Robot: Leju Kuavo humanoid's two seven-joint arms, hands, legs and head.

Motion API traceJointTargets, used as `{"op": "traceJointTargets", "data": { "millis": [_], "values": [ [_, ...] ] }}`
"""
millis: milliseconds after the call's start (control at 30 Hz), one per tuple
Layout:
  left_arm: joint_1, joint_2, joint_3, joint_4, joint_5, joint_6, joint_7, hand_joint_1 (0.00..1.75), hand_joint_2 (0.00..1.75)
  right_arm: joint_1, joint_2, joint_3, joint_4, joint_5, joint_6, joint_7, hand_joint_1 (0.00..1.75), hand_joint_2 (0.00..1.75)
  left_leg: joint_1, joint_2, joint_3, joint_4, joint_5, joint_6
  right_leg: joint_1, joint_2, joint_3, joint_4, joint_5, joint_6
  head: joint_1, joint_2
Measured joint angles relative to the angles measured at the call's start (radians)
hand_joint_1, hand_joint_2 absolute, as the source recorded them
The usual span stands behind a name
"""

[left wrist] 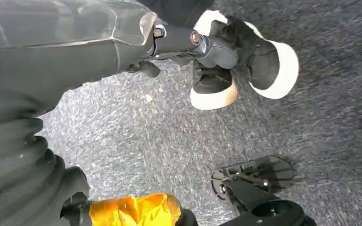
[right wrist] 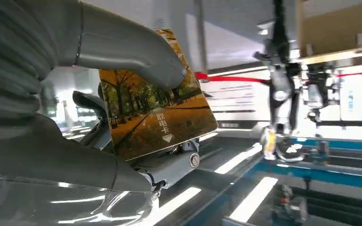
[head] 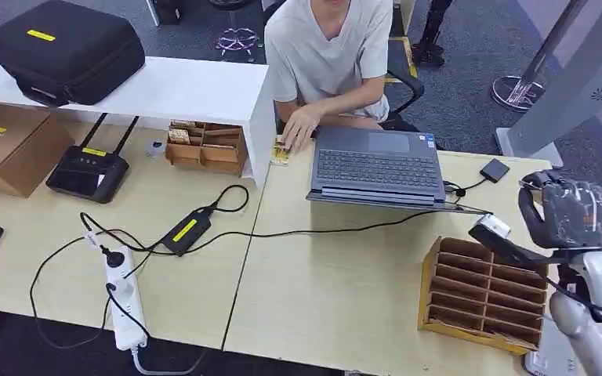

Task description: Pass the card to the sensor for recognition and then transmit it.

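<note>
My right hand (head: 568,211) is raised over the desk's right end, above the wooden card rack (head: 482,294). In the right wrist view it pinches a card (right wrist: 158,120) printed with autumn trees between the grey thumb (right wrist: 122,42) and the darker fingers behind it. The sensor (head: 495,170), a small black square on a cable, lies on the desk just left of and beyond that hand, beside the laptop (head: 376,166). My left arm hangs down; its wrist view shows the grey cover (left wrist: 23,84) over grey carpet, with the open fingers seen at the top.
A person sits behind the desk with one hand (head: 302,129) by the laptop's left corner, near some small cards (head: 281,153). A power strip (head: 124,301), an adapter (head: 186,229) and cables lie on the left. A black case (head: 67,51) sits on a white shelf (head: 204,90).
</note>
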Motion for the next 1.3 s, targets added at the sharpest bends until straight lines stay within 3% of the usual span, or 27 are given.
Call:
{"op": "traceJointTargets", "data": {
  "millis": [367, 933, 1300],
  "values": [
    [0.012, 0.0, 0.044, 0.0, 0.043, -0.017, 0.038, 0.0, 1.75, 0.159, -0.039, -0.215, 0.023, 0.003, -0.013, -0.031, 1.75, 1.75, 0.0, 0.001, 0.0, 0.0, 0.0, 0.0, 0.0, 0.001, -0.001, 0.0, 0.0, 0.0, 0.0, 0.0],
    [0.012, -0.001, 0.071, 0.0, 0.066, -0.015, 0.041, 0.0, 1.75, 0.321, -0.037, -0.337, -0.034, 0.036, -0.014, -0.058, 1.75, 1.75, 0.0, 0.0, 0.0, 0.0, 0.0, 0.0, 0.0, 0.0, -0.001, 0.0, 0.0, 0.0, 0.0, 0.0],
    [0.013, -0.004, 0.093, 0.0, 0.087, -0.006, 0.037, 0.0, 1.75, 0.501, 0.035, -0.417, -0.175, 0.035, -0.025, -0.118, 1.75, 1.75, 0.0, 0.001, 0.0, -0.001, 0.0, 0.0, 0.0, 0.0, -0.001, 0.0, -0.001, 0.0, 0.0, 0.0]
  ]
}}
